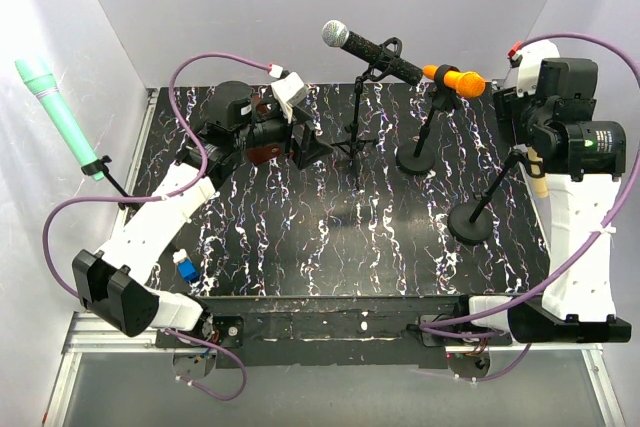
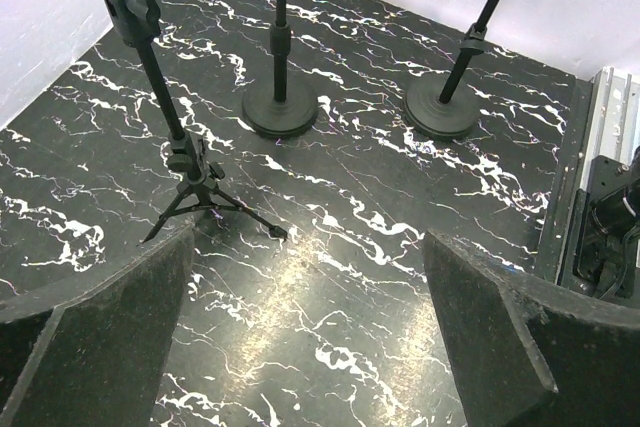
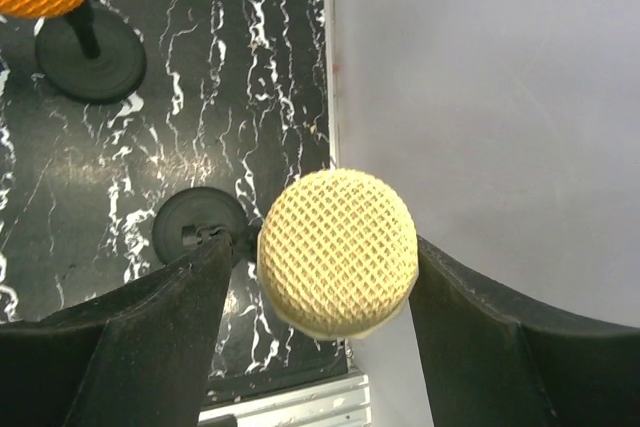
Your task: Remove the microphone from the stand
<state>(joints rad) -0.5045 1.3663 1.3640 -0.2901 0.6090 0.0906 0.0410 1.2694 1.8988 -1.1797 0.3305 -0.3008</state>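
Right hand [image 3: 325, 247] straddles yellow microphone [image 3: 338, 257]; left hand [image 2: 308, 239] agape.

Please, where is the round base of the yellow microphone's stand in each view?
Top external: round base right of centre, the nearer disc.
Left wrist: round base upper right, the right-hand disc.
Right wrist: round base lower left, left of the yellow microphone.
Shared landmark: the other round base, under the orange microphone, beside it in every view.
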